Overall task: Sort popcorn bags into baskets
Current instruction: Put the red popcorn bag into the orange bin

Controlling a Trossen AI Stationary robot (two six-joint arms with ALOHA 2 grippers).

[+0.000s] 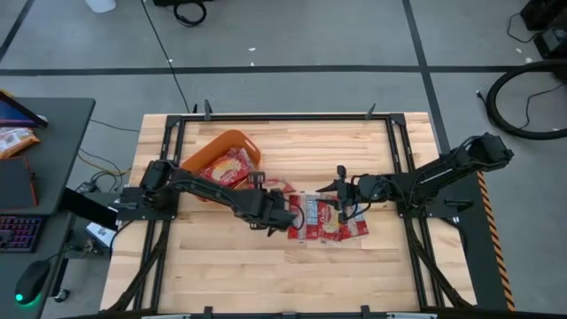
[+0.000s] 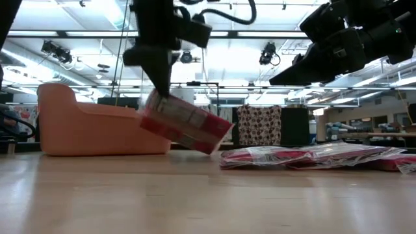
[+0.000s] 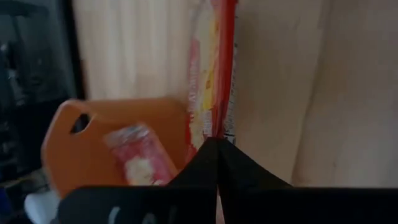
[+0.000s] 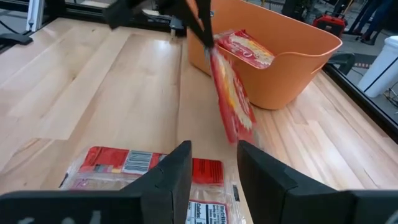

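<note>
The orange basket (image 1: 205, 151) stands on the table's far left part with red popcorn packets (image 1: 232, 167) lying inside; it also shows in the low view as the basket (image 2: 84, 127). My left gripper (image 1: 276, 213) is shut on one red packet (image 2: 185, 125) between the basket and the pile. Several more packets (image 1: 332, 221) lie flat on the table at its middle, seen as the packets (image 2: 312, 156) in the low view. My right gripper (image 4: 214, 169) hovers open above this pile (image 4: 124, 163), touching nothing. My left gripper pinches the red packet by its upper end (image 3: 214, 127) between the two shut fingers (image 3: 205, 162), coming from above and pointing down. The packet (image 4: 233, 102) hangs below the fingers, tilted and lifted clear of the table.
Black frame rails (image 1: 283, 116) run round the tabletop. Bare wood (image 1: 266, 275) lies along the near side. The basket's near wall (image 4: 280, 81) stands close behind the hanging packet. A desk with a keyboard (image 1: 18, 232) sits left of the table.
</note>
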